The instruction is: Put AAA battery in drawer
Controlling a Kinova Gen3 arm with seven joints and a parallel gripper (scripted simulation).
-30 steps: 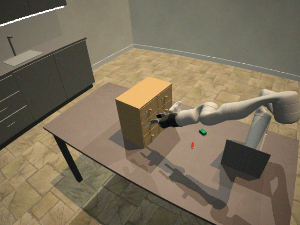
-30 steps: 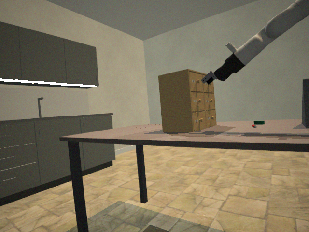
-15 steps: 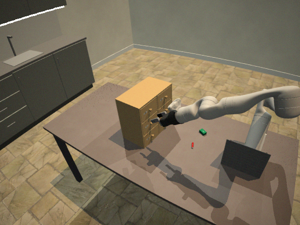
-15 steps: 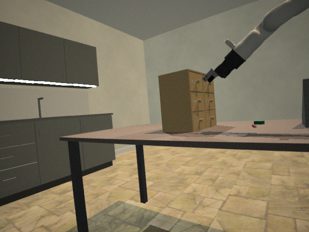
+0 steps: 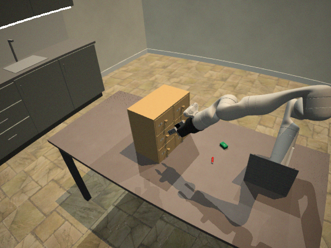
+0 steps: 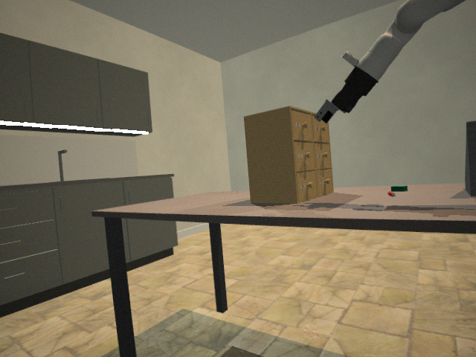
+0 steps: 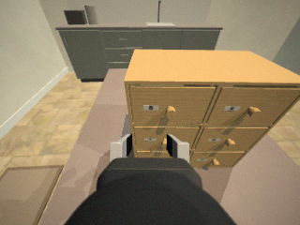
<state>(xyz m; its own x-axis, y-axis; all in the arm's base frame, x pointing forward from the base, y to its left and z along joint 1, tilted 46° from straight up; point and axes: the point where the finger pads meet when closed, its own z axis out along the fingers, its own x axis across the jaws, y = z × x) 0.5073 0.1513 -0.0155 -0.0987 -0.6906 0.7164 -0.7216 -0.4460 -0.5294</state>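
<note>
"Where's the AAA battery [image 5: 212, 160] [image 6: 390, 193]?"

"Lying on the desk [image 5: 93, 133] [image 6: 172, 207] [image 7: 89, 122], out in front of the chest [image 5: 144, 133] [image 6: 271, 157] [image 7: 202, 66] — the little red thing. It's well in from the desk's edges, between the chest and the dark mounting block [image 5: 270, 174] [image 6: 471, 161]."

"And the green block [image 5: 223, 145] [image 6: 399, 188]?"

"Near the battery, not touching it, and closer to the desk's far edge in the top view."

"What about the chest?"

"Upright, toward the desk's left end in the top view. Its six drawers all look pushed in, round knobs facing the arm [image 5: 248, 106] [image 6: 384, 53]. There are small labels, but I can't read them reliably."

"Is the gripper [image 5: 172, 128] [image 6: 321, 117] [image 7: 149, 142] holding anything?"

"No, its fingers are wide apart with nothing between them. It's up off the desk, pointing down at a slant, in front of the drawer fronts."

"Touching a knob?"

"Can't tell — the wrist view shows a middle-row knob behind the finger gap, but not how near it is."

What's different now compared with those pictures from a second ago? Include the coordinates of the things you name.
The arm's gripper [image 5: 174, 128] [image 6: 322, 117] [image 7: 149, 142] has risen a little and tilts more steeply down in front of the chest [image 5: 143, 133] [image 6: 271, 161] [image 7: 202, 67]. Nothing was taken hold of or let go. The chest, its shut drawers, the red battery [image 5: 212, 159] [image 6: 390, 193] and the green block [image 5: 224, 145] [image 6: 399, 188] look unmoved.
</note>
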